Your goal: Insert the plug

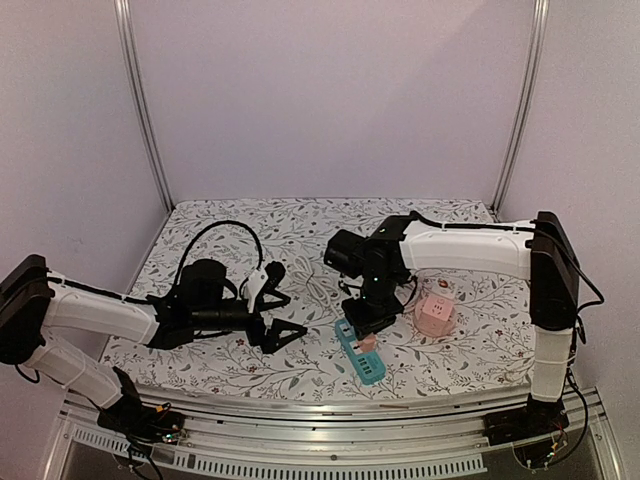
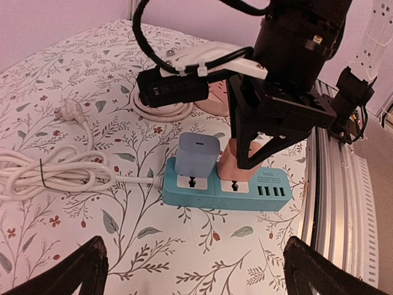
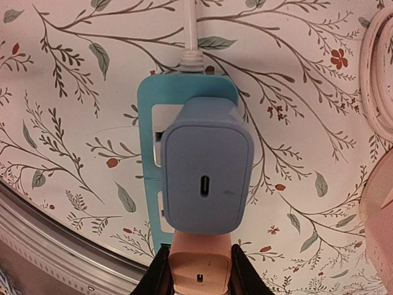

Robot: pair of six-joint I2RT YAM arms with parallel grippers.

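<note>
Low in the centre of the top view, near the table's front edge, lies a teal power strip (image 1: 361, 352) on the flowered tablecloth (image 1: 230, 225), its white lead running off toward the upper left of the frame. A blue adapter (image 2: 198, 157) stands upright in the socket nearest the lead's end. Just beside it, over the next socket, stands the pink plug (image 2: 229, 161), upright with its base down at the strip's face; whether its pins are fully home cannot be told from any view. The right gripper (image 3: 199, 278) reaches down from above with its jaws closed tight on the pink plug, one black finger on each side of it, as the right wrist view shows at the bottom edge of the frame. To the right of the strip in the top view sits a pink cube socket (image 1: 435, 314), apart from it. The left gripper (image 1: 298, 316) rests low over the cloth at left of centre, its jaws spread fully wide and holding nothing, pointed toward the strip. In the left wrist view a bundled white cable (image 2: 49, 175) lies at the left of the frame, with a loose white plug (image 2: 69, 112) above it.
</note>
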